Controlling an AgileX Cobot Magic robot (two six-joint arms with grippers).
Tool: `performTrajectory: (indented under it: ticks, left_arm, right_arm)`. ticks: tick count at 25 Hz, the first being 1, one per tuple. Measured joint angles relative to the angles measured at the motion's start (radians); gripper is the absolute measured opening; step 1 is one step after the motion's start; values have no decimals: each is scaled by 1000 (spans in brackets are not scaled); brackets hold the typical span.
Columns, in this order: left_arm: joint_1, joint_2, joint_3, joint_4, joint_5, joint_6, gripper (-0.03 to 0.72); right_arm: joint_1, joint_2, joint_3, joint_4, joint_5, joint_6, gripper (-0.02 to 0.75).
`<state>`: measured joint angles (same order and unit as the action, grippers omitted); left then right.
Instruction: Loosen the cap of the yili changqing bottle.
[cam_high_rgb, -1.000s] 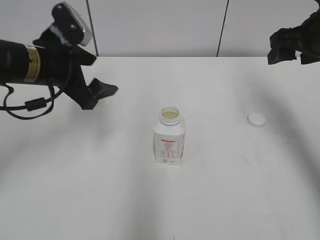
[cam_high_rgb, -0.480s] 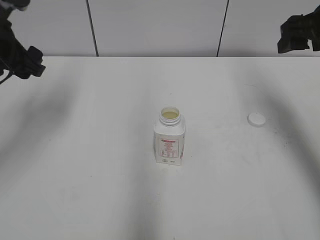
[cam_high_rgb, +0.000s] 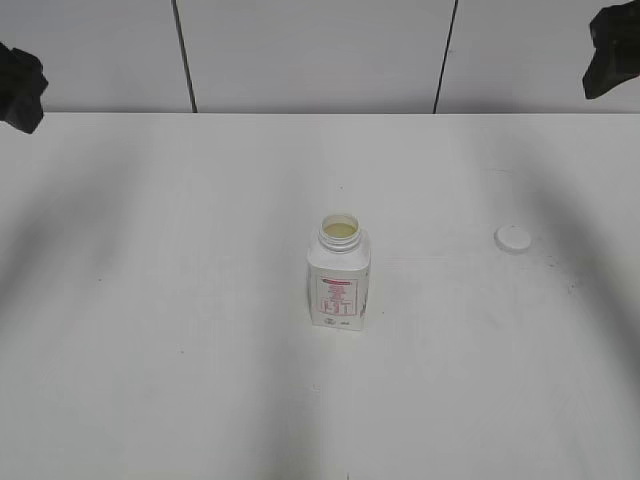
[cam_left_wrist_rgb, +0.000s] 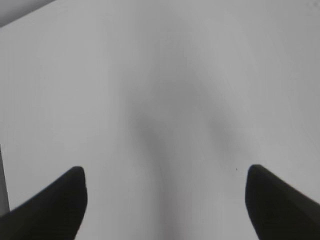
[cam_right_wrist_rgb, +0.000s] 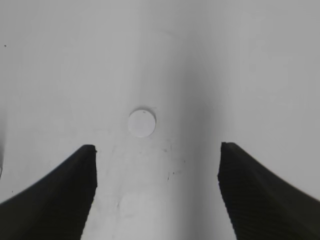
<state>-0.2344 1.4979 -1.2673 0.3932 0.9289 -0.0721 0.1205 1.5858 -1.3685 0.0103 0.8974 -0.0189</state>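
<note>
The yili changqing bottle (cam_high_rgb: 339, 279) stands upright mid-table, white with a red-pink label, its wide neck open and uncapped. The white cap (cam_high_rgb: 513, 238) lies flat on the table to its right, apart from it; it also shows in the right wrist view (cam_right_wrist_rgb: 142, 122). My left gripper (cam_left_wrist_rgb: 165, 172) is open and empty over bare table; only a dark part shows at the far left edge of the exterior view (cam_high_rgb: 20, 85). My right gripper (cam_right_wrist_rgb: 157, 150) is open and empty, well above the cap, at the top right of the exterior view (cam_high_rgb: 612, 50).
The white table (cam_high_rgb: 200, 350) runs back to a pale panelled wall (cam_high_rgb: 310, 50) with dark vertical seams. Soft arm shadows fall on the table at left and right.
Both arms have drawn back: the left arm swung out to the far left edge, the right gripper rose toward the top right corner. The bottle and cap have not moved.
</note>
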Motion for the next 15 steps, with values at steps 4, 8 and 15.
performTrajectory:
  ticks: [4, 8, 15]
  left_arm:
    - [1, -1, -53, -35, 149, 5, 589]
    - [3, -1, -63, -68, 263, 6, 589]
    - [4, -22, -63, -142, 287, 6, 589]
  right_arm:
    - [0, 0, -77, 6, 153, 0, 595]
    - [0, -1, -137, 6, 283, -9, 595]
    - [0, -15, -170, 4, 313, -22, 595]
